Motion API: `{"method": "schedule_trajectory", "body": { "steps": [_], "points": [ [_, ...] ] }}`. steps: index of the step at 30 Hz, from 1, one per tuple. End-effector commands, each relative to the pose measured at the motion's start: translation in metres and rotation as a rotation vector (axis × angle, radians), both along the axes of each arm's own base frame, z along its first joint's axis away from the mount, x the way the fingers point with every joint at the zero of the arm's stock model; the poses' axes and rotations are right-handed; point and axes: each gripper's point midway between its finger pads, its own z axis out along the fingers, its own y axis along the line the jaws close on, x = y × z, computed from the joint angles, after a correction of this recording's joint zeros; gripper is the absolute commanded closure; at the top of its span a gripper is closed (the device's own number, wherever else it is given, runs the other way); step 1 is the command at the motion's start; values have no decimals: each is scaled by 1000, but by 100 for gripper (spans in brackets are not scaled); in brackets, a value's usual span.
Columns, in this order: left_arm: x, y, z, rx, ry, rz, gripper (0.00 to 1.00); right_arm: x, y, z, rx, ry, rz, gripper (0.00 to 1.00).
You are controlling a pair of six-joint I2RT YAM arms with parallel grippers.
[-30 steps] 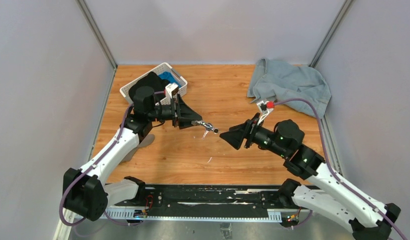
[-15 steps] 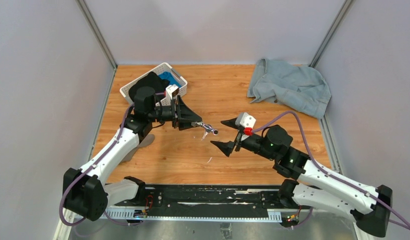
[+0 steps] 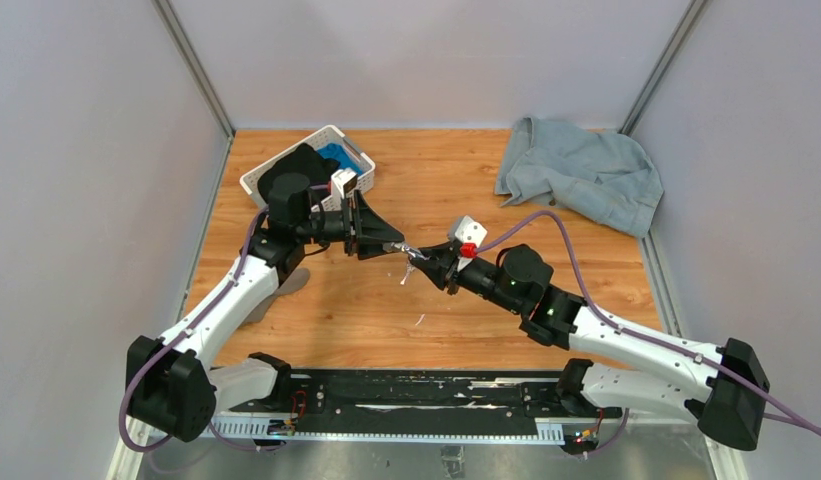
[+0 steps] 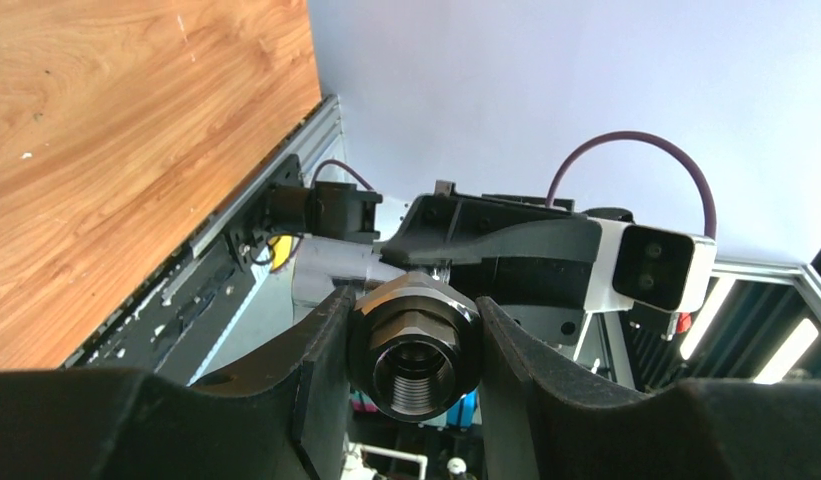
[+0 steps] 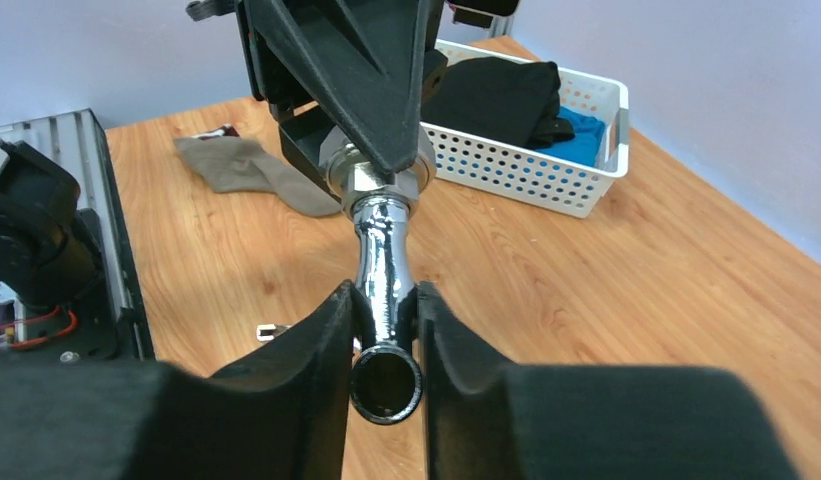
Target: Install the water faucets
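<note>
The faucet (image 3: 413,253) hangs in the air over the middle of the table (image 3: 466,190), held from both ends; its grey threaded nut (image 4: 414,345) sits between the left gripper (image 4: 411,302) fingers (image 4: 321,350), which press on its two sides, with the bore facing the left wrist camera; the shiny tap (image 5: 383,255) runs out from the nut toward the right arm, and the right gripper (image 5: 386,292) has its fingers (image 5: 316,340) drawn in narrow against either side of the curved spout, just behind its open end; so both grippers are closed on the one joined part, left on the nut, right on the tap. The left arm reaches from its base up the left side and bends inward, its gripper level and pointing right; the right arm stretches low across the table from the far right, its gripper pointing left and slightly away, tip to tip with the other. The winged handle cannot be made out. A white basket (image 5: 526,165) holding black cloth (image 5: 496,95) and something blue (image 5: 586,135) stands at the far left behind the left gripper; a brown sock (image 5: 248,168) lies near it under the left arm; a grey garment (image 3: 581,170) is bunched at the far right corner, well apart; nothing lies between the grippers but the faucet.
</note>
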Motion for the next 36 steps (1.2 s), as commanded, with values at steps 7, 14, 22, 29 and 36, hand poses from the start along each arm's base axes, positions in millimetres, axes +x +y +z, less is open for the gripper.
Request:
{"method": "schedule_trajectory", "body": {
  "steps": [7, 14, 22, 29, 36],
  "points": [
    [-3, 1, 17, -36, -86, -15, 100, -16, 4, 11, 280, 389, 18, 100],
    [1, 0, 13, -18, -139, -18, 100, -27, -1, 27, 536, 989, 168, 100],
    [8, 0, 1, 13, -187, 3, 100, -32, 5, 54, 873, 1547, 597, 100],
    [7, 1, 0, 4, -168, 6, 100, -34, 11, 48, 850, 1568, 664, 82],
    [6, -1, -2, -5, -140, -8, 100, -34, 8, 23, 815, 1554, 595, 30]
  ]
}}
